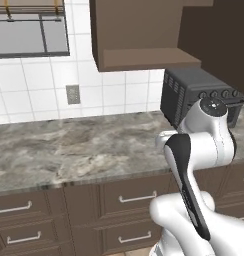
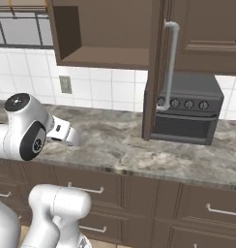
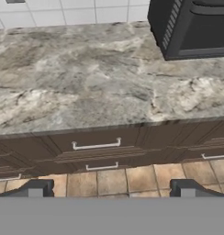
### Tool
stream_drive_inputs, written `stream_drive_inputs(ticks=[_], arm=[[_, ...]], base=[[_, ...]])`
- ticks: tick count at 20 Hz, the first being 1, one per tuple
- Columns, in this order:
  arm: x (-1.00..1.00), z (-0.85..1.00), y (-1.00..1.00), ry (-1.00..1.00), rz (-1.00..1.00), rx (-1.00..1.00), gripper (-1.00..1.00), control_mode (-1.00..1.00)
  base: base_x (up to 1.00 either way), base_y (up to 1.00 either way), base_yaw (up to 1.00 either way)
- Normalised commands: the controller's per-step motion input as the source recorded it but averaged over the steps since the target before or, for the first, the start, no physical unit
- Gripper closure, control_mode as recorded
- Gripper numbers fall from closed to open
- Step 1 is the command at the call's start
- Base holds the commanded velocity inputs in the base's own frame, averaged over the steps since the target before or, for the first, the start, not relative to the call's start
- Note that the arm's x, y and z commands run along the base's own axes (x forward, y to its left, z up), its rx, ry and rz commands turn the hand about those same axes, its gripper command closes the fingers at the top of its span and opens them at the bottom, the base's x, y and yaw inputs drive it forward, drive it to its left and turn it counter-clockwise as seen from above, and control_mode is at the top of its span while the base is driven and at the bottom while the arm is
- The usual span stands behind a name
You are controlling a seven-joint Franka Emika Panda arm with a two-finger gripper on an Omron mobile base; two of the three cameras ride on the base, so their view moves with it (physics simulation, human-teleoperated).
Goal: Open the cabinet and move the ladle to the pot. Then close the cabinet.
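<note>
We see our gripper (image 3: 111, 187) with jaws spread wide and empty, low before the counter's (image 3: 86, 87) edge, the open cabinet (image 2: 115, 34) well above it.

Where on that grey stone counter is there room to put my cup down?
The grey marbled stone counter lies bare from the tiled wall with the outlet to its front edge, left of the black toaster oven. The right end is crowded: the oven stands there, with the open dark brown wooden cabinet door hanging beside it.
</note>
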Motion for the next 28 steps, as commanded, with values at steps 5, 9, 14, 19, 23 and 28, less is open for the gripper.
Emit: stream_drive_inputs(ticks=[5, 9, 14, 19, 23, 28], arm=[[0.0, 0.0, 0.0, 0.0, 0.0, 0.0, -1.0, 1.0], [0.0, 0.0, 0.0, 0.0, 0.0, 0.0, -1.0, 1.0], [0.0, 0.0, 0.0, 0.0, 0.0, 0.0, -1.0, 1.0], [0.0, 0.0, 0.0, 0.0, 0.0, 0.0, -1.0, 1.0], [0.0, 0.0, 0.0, 0.0, 0.0, 0.0, -1.0, 1.0], [0.0, 0.0, 0.02, 0.0, 0.0, 0.0, -1.0, -1.0]], base=[[0.25, -0.23, 0.0], [0.1, -0.35, 0.0], [0.05, -0.6, 0.0], [0.0, -0.49, 0.0], [0.0, -0.06, 0.0], [0.0, 0.0, 0.0]])
